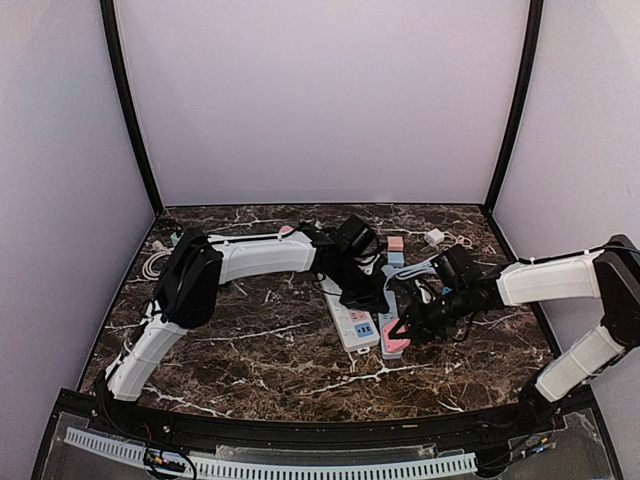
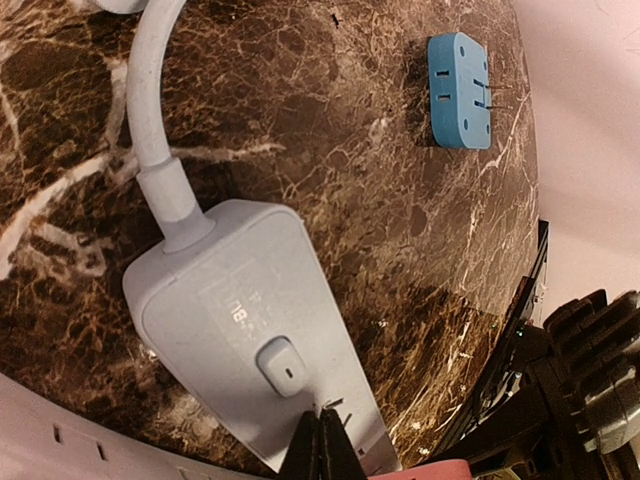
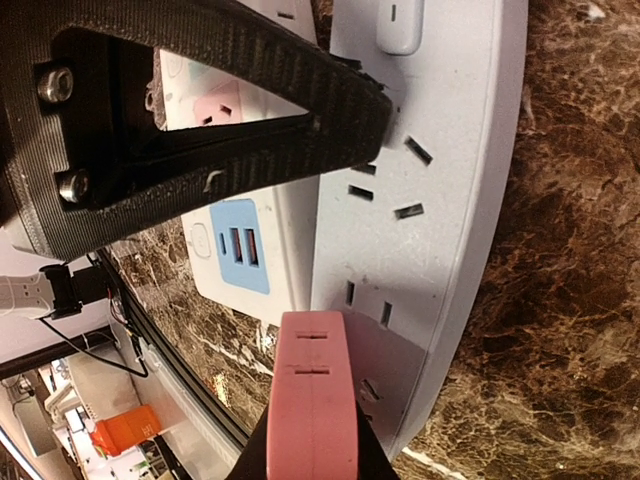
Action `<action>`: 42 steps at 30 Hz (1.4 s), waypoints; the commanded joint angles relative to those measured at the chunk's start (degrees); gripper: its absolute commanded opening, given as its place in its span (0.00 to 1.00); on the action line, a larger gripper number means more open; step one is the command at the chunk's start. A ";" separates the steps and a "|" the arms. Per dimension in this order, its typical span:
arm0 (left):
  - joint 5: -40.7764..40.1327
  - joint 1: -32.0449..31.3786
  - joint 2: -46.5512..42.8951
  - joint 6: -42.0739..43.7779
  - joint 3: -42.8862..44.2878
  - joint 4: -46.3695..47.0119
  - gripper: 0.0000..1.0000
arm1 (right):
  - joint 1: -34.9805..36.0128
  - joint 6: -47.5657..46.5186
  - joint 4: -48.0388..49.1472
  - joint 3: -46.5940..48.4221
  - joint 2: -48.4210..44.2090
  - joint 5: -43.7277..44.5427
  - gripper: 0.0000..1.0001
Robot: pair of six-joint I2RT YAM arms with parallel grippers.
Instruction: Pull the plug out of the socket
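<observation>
The right tool point(image 1: 402, 328) pinches a blocky pink plug point(image 3: 315, 390) at the rounded grey power strip's point(image 2: 230, 320) near end on the veined marble desk point(image 1: 250, 340). The left tool point(image 2: 322, 445), pressed together, touches the strip, a white strip point(image 1: 350, 322) alongside.

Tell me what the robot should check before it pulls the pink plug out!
1. Grip: right gripper closed on plug: ok.
2. Hold-down: left gripper shut, tips on strip: ok.
3. Depth: how far the plug sits in the strip: cannot tell.
4. Space: blue adapter lies apart from the strip: ok.
5. Neighbour: second strip well away: not ok, it lies right alongside.
</observation>
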 commanded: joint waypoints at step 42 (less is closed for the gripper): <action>-3.93 -2.42 6.50 4.08 1.34 -11.22 0.03 | -1.83 -0.72 -6.58 6.49 -7.59 3.77 0.00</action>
